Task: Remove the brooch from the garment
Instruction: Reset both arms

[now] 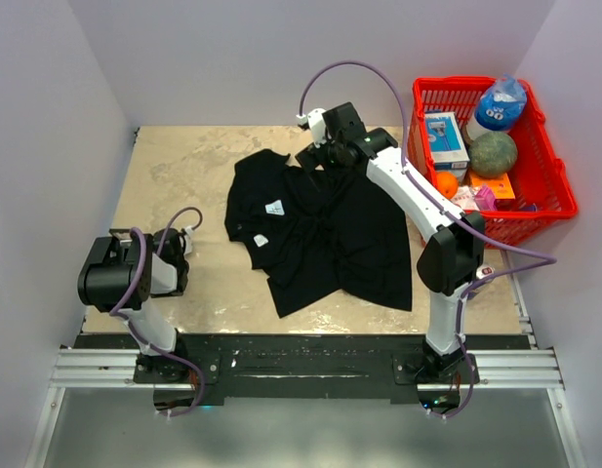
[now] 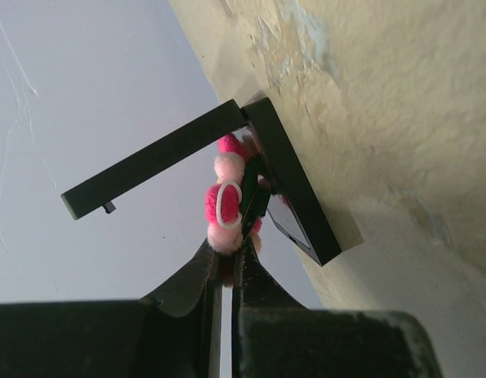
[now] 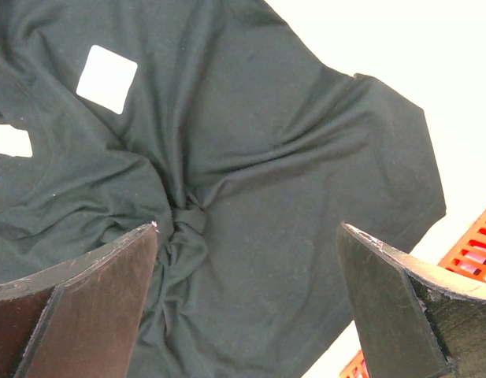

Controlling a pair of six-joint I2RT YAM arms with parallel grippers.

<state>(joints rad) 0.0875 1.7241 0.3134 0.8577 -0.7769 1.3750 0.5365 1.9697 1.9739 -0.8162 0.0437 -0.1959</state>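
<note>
In the left wrist view the brooch (image 2: 225,206), a small cluster of pink and red fluffy beads with a white ring, sits pinched between the tips of my left gripper (image 2: 233,240), which is shut on it, beside a small open black box on the table. From above, the left gripper (image 1: 176,255) is folded back at the table's left side, apart from the garment, and the brooch is hidden there. The garment (image 1: 325,234) is a black shirt spread mid-table with white labels (image 3: 107,79). My right gripper (image 3: 248,226) hangs open over its bunched cloth (image 3: 183,228), at the shirt's far edge (image 1: 312,158).
A red basket (image 1: 554,210) at the back right holds a bottle, a box, a green ball and an orange. Its rim also shows in the right wrist view as a red basket (image 3: 473,253). White walls enclose the beige table (image 1: 183,175) on three sides.
</note>
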